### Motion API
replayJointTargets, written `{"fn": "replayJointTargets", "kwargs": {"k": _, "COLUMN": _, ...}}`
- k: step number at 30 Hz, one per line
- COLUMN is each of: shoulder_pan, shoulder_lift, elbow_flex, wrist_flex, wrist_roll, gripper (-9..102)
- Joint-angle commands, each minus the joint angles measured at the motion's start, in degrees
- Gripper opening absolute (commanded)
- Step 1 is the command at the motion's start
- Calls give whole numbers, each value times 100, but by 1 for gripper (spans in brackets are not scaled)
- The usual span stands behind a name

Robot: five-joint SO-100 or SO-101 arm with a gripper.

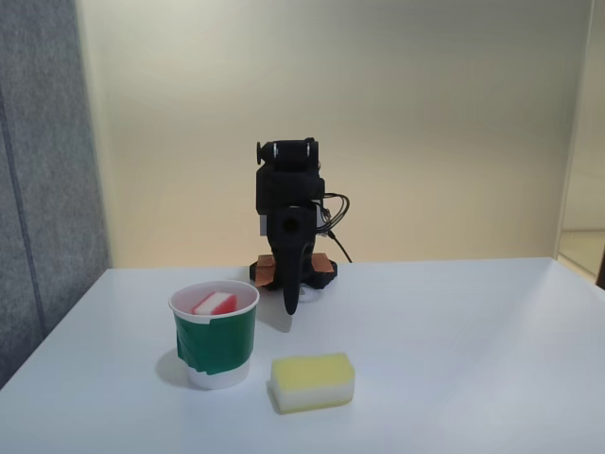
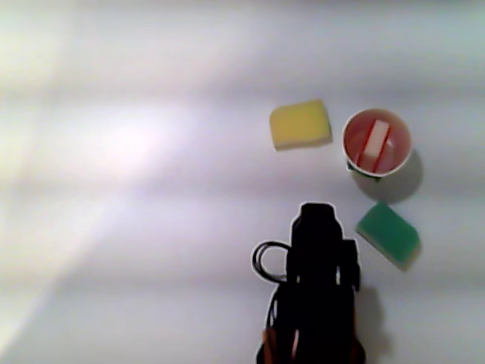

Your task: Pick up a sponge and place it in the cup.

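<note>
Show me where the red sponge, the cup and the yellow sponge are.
red sponge (image 1: 215,303), fixed view, on its red top inside the cup.
cup (image 1: 216,342), fixed view, on its green band.
yellow sponge (image 2: 300,124), other view from above, on its yellow top.

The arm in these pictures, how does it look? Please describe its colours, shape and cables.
The arm is matte black and blocky, tapering down to a narrow pointed gripper. Orange-brown parts sit at its base, and thin black cables loop from its side.

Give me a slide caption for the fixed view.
Red-topped sponge sits inside the green-banded cup; yellow sponge lies beside it.
</note>
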Motion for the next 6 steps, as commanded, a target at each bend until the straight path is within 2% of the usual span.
{"fn": "replayJointTargets", "kwargs": {"k": 1, "shoulder_pan": 70, "shoulder_lift": -9, "elbow_flex": -44, "wrist_flex": 642, "wrist_roll": -18, "gripper": 0}}
{"fn": "replayJointTargets", "kwargs": {"k": 6, "shoulder_pan": 70, "shoulder_lift": -9, "elbow_flex": -44, "wrist_flex": 642, "wrist_roll": -18, "gripper": 0}}
